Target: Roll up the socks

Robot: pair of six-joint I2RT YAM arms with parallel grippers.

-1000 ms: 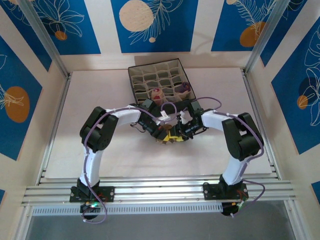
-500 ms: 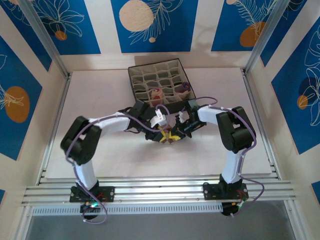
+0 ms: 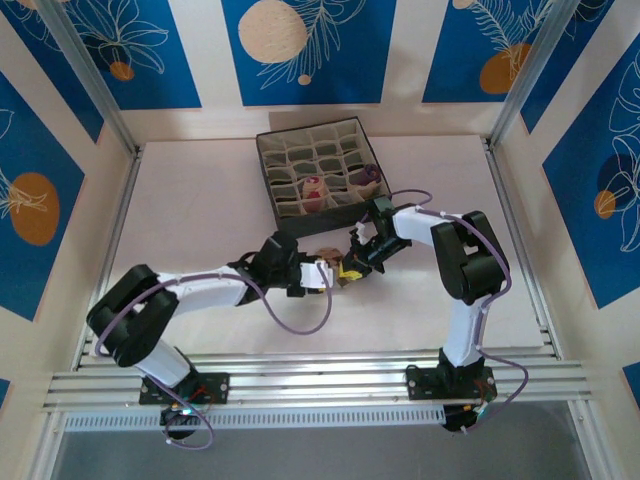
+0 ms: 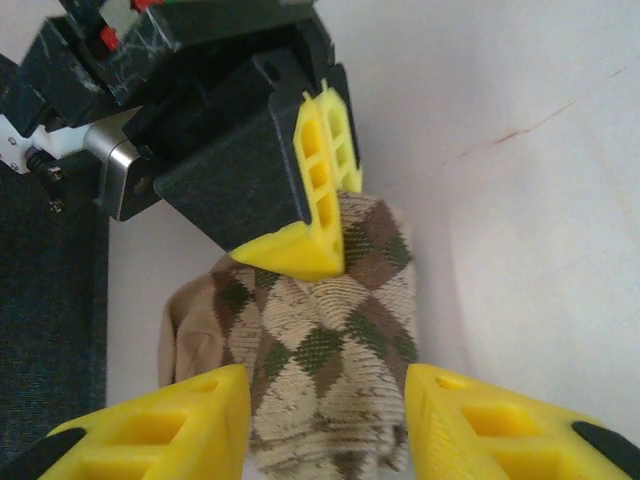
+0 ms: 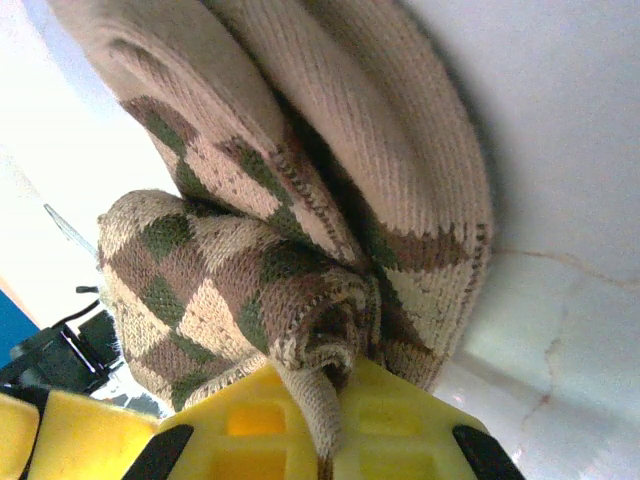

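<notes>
Compartment box (image 3: pixel 268 172) holds beige sock (image 3: pixel 314 187) and purple sock (image 3: pixel 369 176) in separate cells. Just in front of box: right hand (image 5: pixel 310 410) pinches diamond sock (image 4: pixel 330 340); left hand (image 4: pixel 325 425) open astride it.

No text, label, brand, number or sign can be read in any view. The blue wall panels (image 3: pixel 350 60) across the top of the overhead frame carry only white leaf outlines and orange and cream discs, not lettering.
</notes>
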